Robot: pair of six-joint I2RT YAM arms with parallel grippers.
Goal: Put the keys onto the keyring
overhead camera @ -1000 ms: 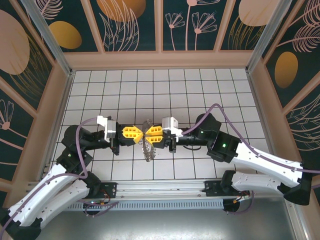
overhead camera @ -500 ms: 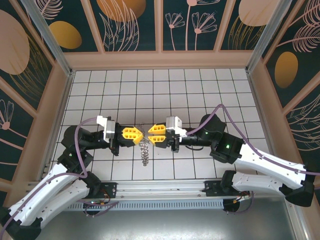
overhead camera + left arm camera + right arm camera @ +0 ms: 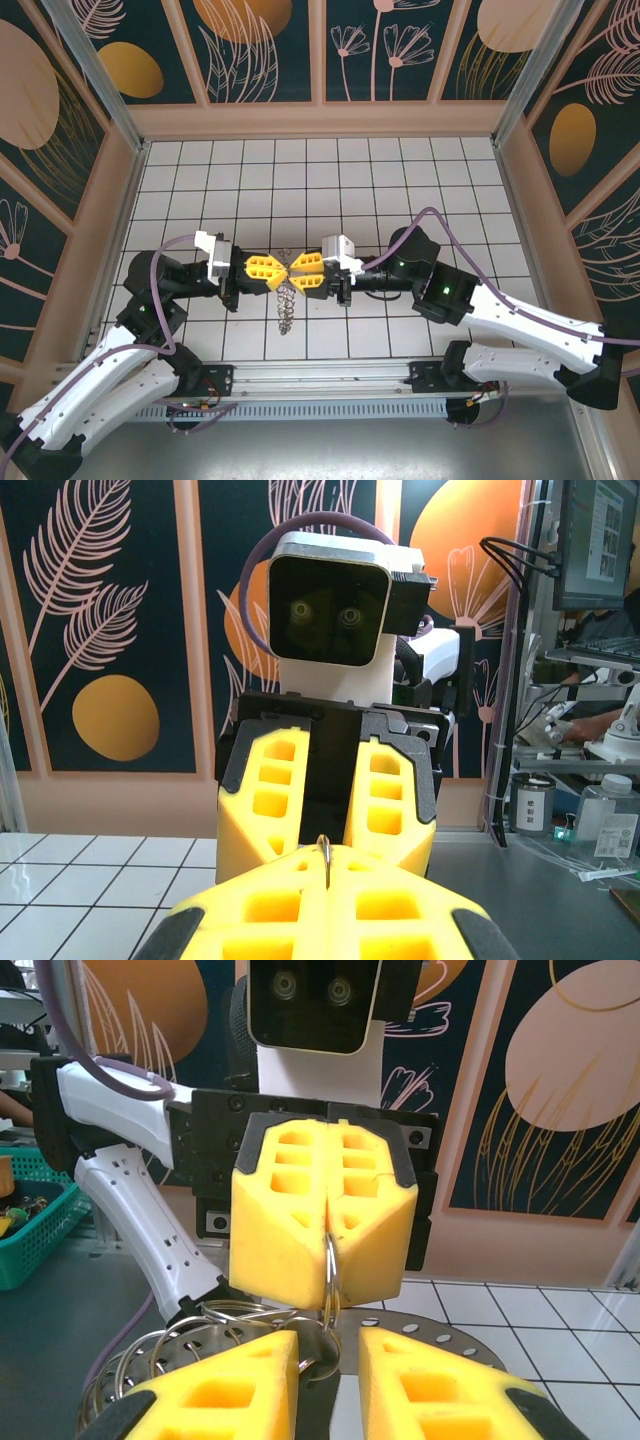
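The keyring [image 3: 285, 298] hangs edge-on between my two grippers above the tiled floor. My left gripper [image 3: 278, 270] is shut on one of its thin wire loops [image 3: 330, 1260], and the loop's edge pokes out between the left pads [image 3: 323, 852]. In the right wrist view the flat grey disc with rim holes [image 3: 470, 1332] and several wire loops [image 3: 180, 1352] hang below the left gripper [image 3: 328, 1292]. My right gripper [image 3: 330, 1355] faces it tip to tip, open, with a small loop in the gap between its fingers. The keys are hidden from me.
The white tiled floor [image 3: 400, 190] stretches behind and beside both arms, bounded by wooden walls [image 3: 320, 120]. A metal rail [image 3: 320, 375] carries the arm bases at the near edge.
My right gripper pulled away to the right half a second ago and has come back to meet the left fingertips. The left gripper stayed shut, with the keyring hanging from it.
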